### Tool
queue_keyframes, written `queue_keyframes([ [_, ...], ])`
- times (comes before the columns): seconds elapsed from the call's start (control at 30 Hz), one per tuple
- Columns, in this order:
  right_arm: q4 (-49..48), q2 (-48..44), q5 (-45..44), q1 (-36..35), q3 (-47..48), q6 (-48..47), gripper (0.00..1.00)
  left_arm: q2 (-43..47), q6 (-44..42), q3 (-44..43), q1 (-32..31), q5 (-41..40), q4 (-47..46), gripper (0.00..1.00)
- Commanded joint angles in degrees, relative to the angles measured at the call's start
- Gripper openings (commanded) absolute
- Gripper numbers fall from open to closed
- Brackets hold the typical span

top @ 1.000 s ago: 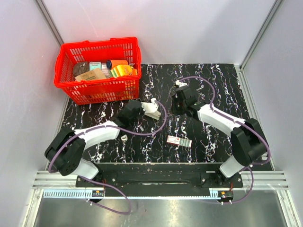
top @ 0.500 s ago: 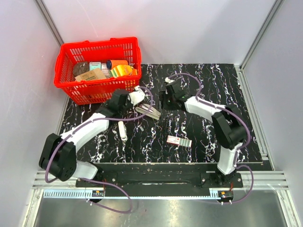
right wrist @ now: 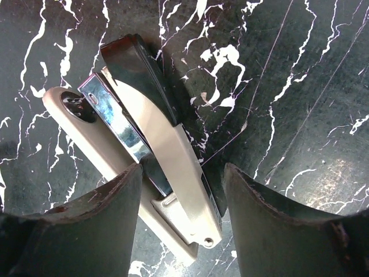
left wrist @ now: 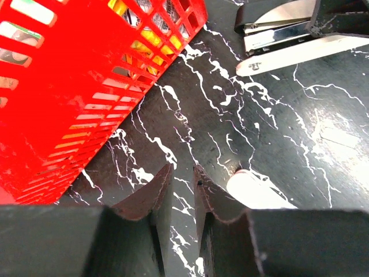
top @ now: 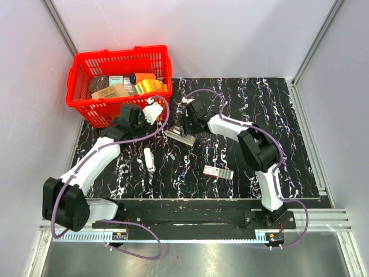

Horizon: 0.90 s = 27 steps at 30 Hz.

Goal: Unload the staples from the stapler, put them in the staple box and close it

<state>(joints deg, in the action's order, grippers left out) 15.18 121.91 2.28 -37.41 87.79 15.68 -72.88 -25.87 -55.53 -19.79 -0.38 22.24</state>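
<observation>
– Grey metal stapler [right wrist: 173, 156]: where is it located?
– It is laid on the black marbled table [top: 277, 115], toward the middle and near the corner of the red basket [top: 118, 109]. Its pale arm, chrome rail and a black part are seen side by side.
– How is the right gripper [right wrist: 181, 170] set?
– It is lowered over one end of the stapler with the jaws spread wide, one finger on each side. Nothing is clamped. A dark gap is visible beside one finger. At the other, contact cannot be confirmed from the wrist view.
– And the left gripper [left wrist: 181, 173]?
– It is held low over the table beside the basket, apart from the stapler. The jaws are parted by a narrow slit, through which the table is seen, and nothing is held. A white bar [left wrist: 253, 193] appears on the table near one fingertip in the wrist view.
– What else is placed on the table?
– A red-and-white box [top: 218, 172] is laid nearer the arm bases, apart from the stapler and from both grippers.
</observation>
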Motion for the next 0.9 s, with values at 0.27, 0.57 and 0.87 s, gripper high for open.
queue_keyframes([
  [0.27,-0.5,-4.39,-14.75,-8.99,-5.52,-9.08,0.59,4.06,1.52,0.07,1.86,2.84,1.58,0.25],
  [0.57,-0.33,-5.36,-21.44,-13.83,-9.13,-8.48,0.61,6.08,0.47,2.09,2.56,2.32,1.58,0.26],
  [0.87,3.54,-0.8,-22.06,-12.69,-1.23,-7.86,0.65,7.31,0.2,2.88,2.74,1.88,1.84,0.26],
])
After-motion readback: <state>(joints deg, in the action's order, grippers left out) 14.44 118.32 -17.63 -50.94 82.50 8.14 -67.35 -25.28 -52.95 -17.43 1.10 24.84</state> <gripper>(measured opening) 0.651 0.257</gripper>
